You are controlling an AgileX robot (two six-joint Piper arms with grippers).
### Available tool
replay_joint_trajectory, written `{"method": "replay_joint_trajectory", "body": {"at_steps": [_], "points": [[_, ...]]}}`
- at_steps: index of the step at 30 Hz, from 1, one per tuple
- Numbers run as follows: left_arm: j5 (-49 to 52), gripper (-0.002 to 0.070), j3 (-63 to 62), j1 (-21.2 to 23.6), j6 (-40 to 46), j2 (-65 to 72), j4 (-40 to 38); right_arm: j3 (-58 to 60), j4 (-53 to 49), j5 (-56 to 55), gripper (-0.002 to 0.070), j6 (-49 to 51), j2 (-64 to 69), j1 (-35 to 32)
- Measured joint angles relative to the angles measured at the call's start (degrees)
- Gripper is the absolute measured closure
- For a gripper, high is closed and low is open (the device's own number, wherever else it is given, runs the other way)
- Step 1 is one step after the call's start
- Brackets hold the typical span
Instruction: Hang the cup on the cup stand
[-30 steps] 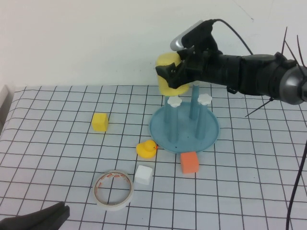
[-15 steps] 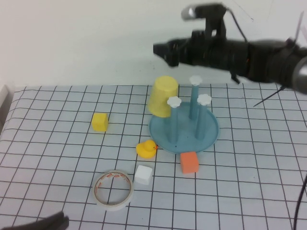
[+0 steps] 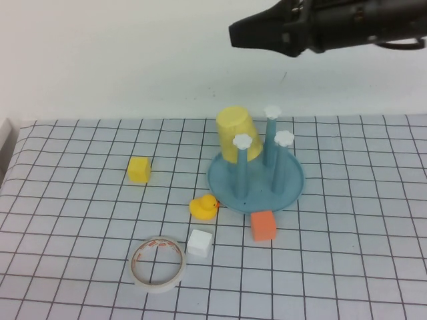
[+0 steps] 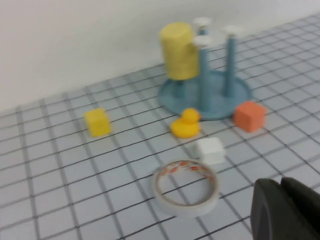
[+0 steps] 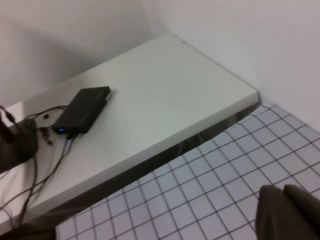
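Observation:
The yellow cup [image 3: 235, 131] sits upside down over a rear left post of the cup stand [image 3: 288, 187], tilted slightly; it shows in the left wrist view too, as the cup [image 4: 179, 50] on the stand [image 4: 241, 95]. Three white-capped blue posts stand free beside it. My right gripper [image 3: 235, 33] hangs high above the stand, well clear of the cup, shut and holding nothing; in its own view the right gripper [image 5: 283, 192] is over the gridded table. My left gripper [image 4: 280, 186] is shut and empty near the table's front edge, out of the high view.
On the gridded cloth lie a small yellow cube [image 3: 139, 169], a rubber duck [image 3: 203, 207], a white cube [image 3: 199, 243], an orange cube [image 3: 263, 226] and a tape ring [image 3: 158, 264]. A white shelf [image 5: 150, 95] with a black box [image 5: 82, 110] borders the table.
My right gripper let go of the cup over the post, rose up and back, and shut. The cup settled onto the post. The left arm left the high view.

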Motion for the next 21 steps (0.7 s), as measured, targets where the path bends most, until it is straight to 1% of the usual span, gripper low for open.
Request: {"method": "replay_joint_trajectory", "body": {"at_steps": [2,5,10,18,21], "points": [[1.24,0.0676,0.08,0.00,-7.24,-0.24,5.53,3.07,0.02,-0.40,0.0666,0.24,-3.69,0.11],[1.53,0.0676,0.08,0.00,-12.04,-0.24,9.75,10.27,-0.12,-4.48,0.0666,0.11,-11.06,0.11],[1.73,0.0676,0.08,0.00,-13.55,-0.24,10.76,22.20,-0.12,-10.28,0.0667,-3.24,-23.46,0.11],[1.94,0.0676,0.08,0.00,-13.76,-0.24,11.00,37.14,-0.12,-11.76,0.0667,-5.23,-43.77,0.11],[1.94,0.0676,0.08,0.00,-13.85,-0.24,11.00,42.18,-0.12,-13.90,0.0667,-5.23,-50.89,0.11]]}}
